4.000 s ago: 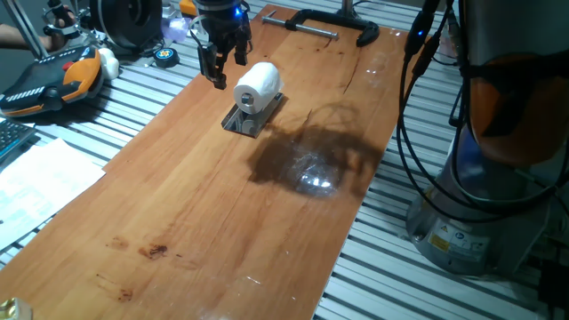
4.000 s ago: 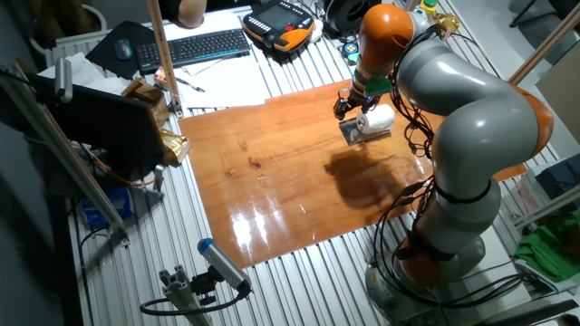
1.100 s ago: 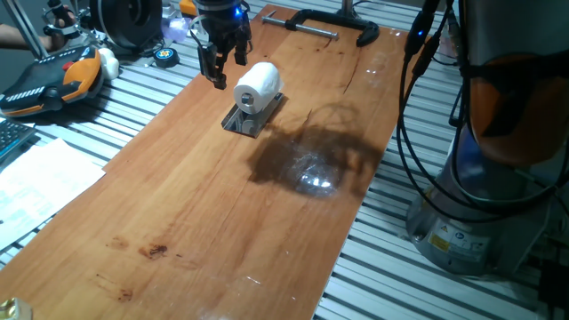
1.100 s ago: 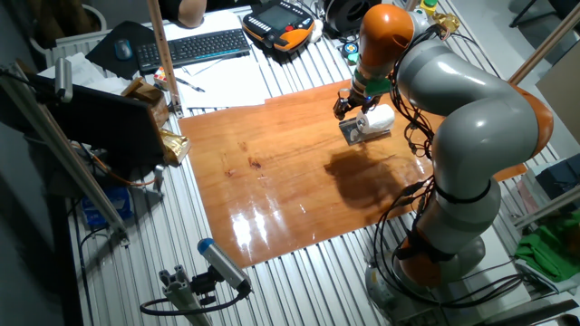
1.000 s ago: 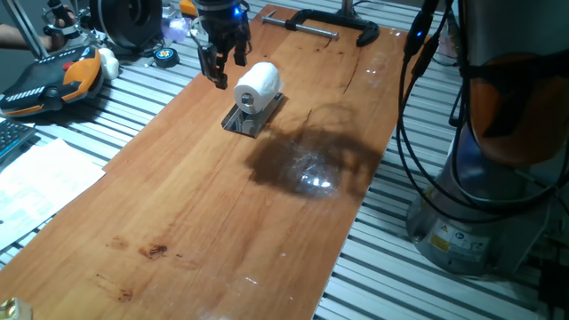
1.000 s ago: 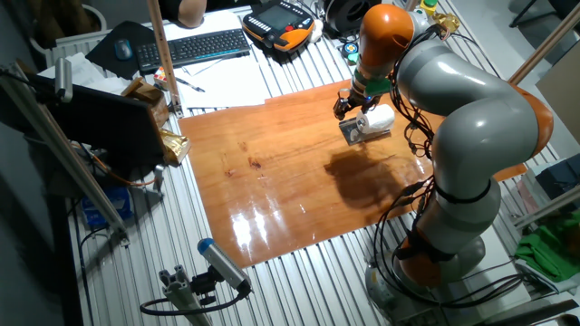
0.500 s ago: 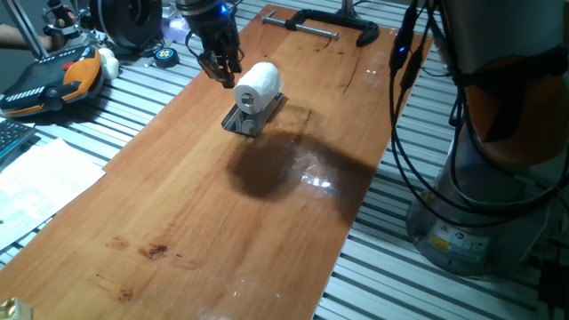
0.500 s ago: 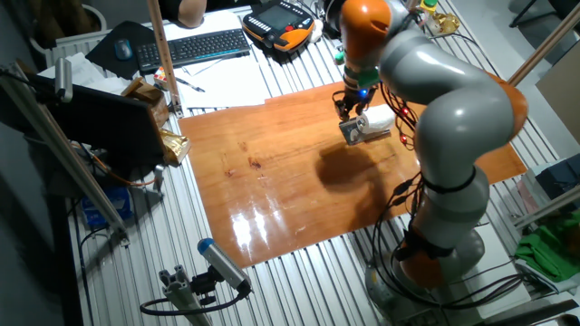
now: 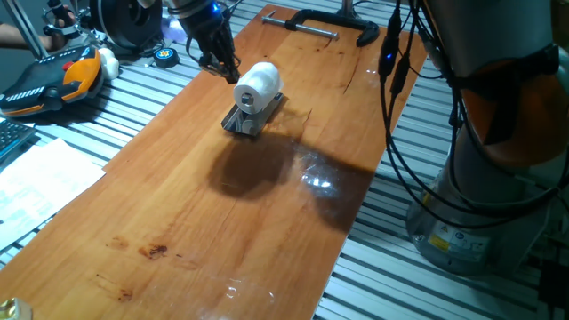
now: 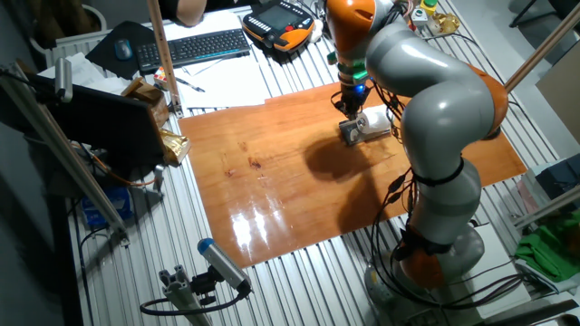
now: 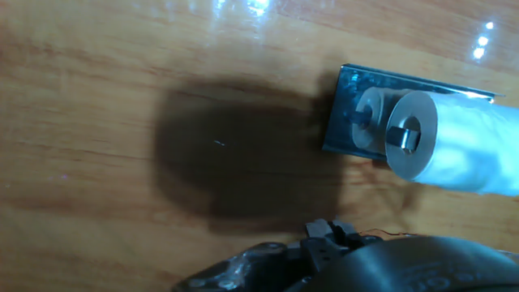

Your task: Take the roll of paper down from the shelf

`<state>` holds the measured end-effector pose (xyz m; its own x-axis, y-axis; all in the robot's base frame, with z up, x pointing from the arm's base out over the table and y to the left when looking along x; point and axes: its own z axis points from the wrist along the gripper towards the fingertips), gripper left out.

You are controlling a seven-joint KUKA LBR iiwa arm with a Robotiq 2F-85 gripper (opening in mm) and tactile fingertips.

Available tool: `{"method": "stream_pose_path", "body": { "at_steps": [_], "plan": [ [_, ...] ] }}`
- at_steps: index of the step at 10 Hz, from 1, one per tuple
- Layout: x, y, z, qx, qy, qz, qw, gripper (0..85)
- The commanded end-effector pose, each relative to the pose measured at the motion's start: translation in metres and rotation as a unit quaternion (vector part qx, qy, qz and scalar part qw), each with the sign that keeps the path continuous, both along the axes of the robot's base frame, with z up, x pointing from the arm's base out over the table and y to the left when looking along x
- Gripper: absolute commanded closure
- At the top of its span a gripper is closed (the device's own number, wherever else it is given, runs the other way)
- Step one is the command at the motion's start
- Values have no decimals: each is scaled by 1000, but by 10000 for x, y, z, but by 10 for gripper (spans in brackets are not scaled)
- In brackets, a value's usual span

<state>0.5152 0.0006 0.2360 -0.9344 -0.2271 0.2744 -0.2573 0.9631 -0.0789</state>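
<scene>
Roll of paper [image 9: 257,83] on shelf [image 9: 250,118]; gripper [image 9: 222,65] beside.

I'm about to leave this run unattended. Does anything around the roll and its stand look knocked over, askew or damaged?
Nothing stands out. The roll of paper lies along the shelf, which sits flat on the wooden table. The gripper hangs just beside the roll's end, not gripping it.
</scene>
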Motion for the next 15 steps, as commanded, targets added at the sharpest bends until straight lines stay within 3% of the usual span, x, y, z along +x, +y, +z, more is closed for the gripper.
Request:
{"method": "stream_pose_path", "body": {
  "at_steps": [1, 7, 9, 10, 11, 12, 14, 15],
  "plan": [
    [0, 0, -1, -2, 0, -7, 1000, 840],
    [-5, -6, -2, -23, -21, -87, 996, 840],
    [-5, -6, -2, -31, -37, -129, 990, 843],
    [-5, -6, -2, -19, -87, -167, 982, 843],
    [-5, -6, -2, -11, -74, -219, 973, 843],
    [-5, -6, -2, -10, -72, -262, 962, 843],
    [-5, -6, -2, -26, -90, -316, 944, 843],
    [-5, -6, -2, -24, -91, -347, 933, 843]
  ]
}}
